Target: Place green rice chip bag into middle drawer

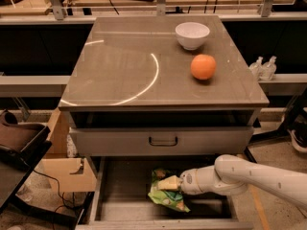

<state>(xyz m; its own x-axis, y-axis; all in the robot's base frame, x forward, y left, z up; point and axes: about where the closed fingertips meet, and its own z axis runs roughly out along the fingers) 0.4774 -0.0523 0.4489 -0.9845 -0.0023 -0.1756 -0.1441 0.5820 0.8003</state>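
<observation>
- The desk (120,71) is wide and grey.
- The middle drawer (124,186) stands open beneath it.
- The green rice chip bag (165,201) lies on the drawer floor.
- The end effector (166,183) sits on the bag; whether it grips cannot be told.
- A white bowl (192,35) and an orange (203,66) sit on the desk.

You'll find the bag (166,201) crumpled, light green, lying on the drawer (123,191) floor near centre. Drawer: grey, flat, pulled open. Gripper (167,182) sits at the bag's upper part.
</observation>
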